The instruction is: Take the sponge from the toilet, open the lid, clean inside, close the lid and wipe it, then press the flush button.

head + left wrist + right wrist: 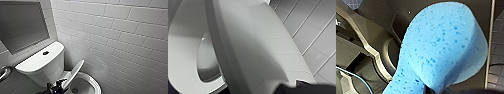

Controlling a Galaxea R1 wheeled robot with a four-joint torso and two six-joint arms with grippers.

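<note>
A: Which edges and what free room are seen in the head view?

B: The toilet (47,71) is set in the lower left of the frame, and its tank (40,61) is backed against the wall under a framed panel (22,25) at the upper left. The right side is taken up by the tiled wall (120,37), which runs close beside the bowl (87,83), so little room is left there. The lid (75,71) is raised and tilted, neither flat nor resting on the tank, and a gap is left between the two. The flush button (45,52) is seen uncovered in the middle of the tank top.

A: Where is the sponge placed relative to the jaws?

B: In the right wrist view the sponge (443,47) is clamped at its narrow end by the right gripper (434,90). Its wide end is left standing free in front of dark robot parts. The left gripper (59,85) is found at the bottom left of the head frame, at the lid's lower edge.

A: What is hidden or hard to make out?

B: The left gripper is open, but whether the lid is touched by it cannot be told. The bowl is cut off by the bottom edge of the head frame. In the left wrist view the lid is shown close, with the seat (183,62) beside it. A metal fitting (3,72) at the far left of the head frame is too blurred to be identified.
</note>
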